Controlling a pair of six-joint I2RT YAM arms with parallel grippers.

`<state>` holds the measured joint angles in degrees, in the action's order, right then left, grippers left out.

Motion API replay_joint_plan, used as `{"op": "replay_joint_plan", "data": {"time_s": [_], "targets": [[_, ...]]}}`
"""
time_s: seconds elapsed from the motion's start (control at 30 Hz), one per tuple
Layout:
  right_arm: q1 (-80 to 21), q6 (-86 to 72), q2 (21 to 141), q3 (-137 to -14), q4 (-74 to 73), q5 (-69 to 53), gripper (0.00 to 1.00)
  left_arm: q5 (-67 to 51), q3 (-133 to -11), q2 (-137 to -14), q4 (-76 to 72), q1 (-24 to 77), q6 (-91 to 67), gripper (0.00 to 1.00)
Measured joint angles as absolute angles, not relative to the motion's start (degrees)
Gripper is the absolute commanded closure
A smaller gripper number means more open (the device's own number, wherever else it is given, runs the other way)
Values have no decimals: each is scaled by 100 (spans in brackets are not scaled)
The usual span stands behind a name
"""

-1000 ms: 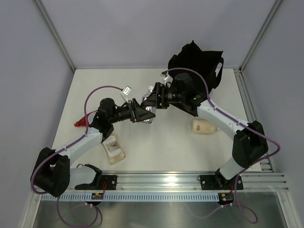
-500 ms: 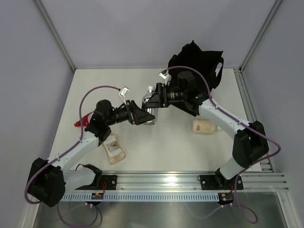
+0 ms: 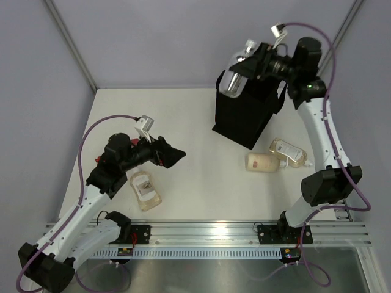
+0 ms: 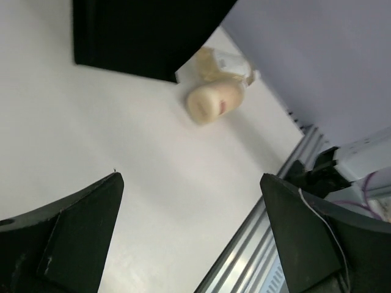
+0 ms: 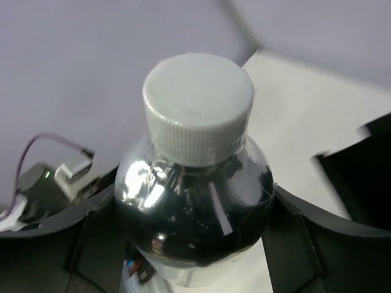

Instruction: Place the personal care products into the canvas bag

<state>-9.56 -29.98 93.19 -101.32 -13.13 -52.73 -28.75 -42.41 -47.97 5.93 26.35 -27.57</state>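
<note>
My right gripper [image 3: 244,72] is shut on a shiny silver bottle [image 3: 231,82] with a white ribbed cap. It holds the bottle high over the far left corner of the black canvas bag [image 3: 243,119]. In the right wrist view the silver bottle [image 5: 194,207] fills the space between the fingers [image 5: 98,244], cap end pointing away from the gripper. My left gripper [image 3: 176,155] is open and empty over the table's left middle; it is open in the left wrist view [image 4: 189,177] too. A beige bottle [image 3: 261,162] and a clear bottle [image 3: 290,152] lie in front of the bag, toward its right. A squarish clear bottle [image 3: 146,190] lies near my left arm.
The left wrist view shows the beige bottle [image 4: 211,101] lying by the bag's lower corner [image 4: 140,36]. The metal rail [image 3: 214,232] runs along the near edge. Grey walls enclose the table on three sides.
Both grippers met on the silver bottle at mid-table. Now the right one alone has it, lifted up and back over the bag. The left gripper has let go and pulled back left.
</note>
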Motion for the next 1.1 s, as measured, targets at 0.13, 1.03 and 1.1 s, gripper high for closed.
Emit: {"op": "replay_joint_plan", "data": {"time_s": [0.13, 1.03, 1.1], "targets": [[-187, -2327, 9618, -11557, -1680, -4394, 100, -2003, -4268, -4327, 1623, 2626, -2399, 1], [-1074, 1035, 12783, -12055, -1767, -388, 100, -329, -3697, -3542, 3009, 2617, -2698, 1], [-1129, 1100, 12923, -12055, -1472, -344, 100, -318, -3695, -3583, 3002, 2617, -2700, 1]]}}
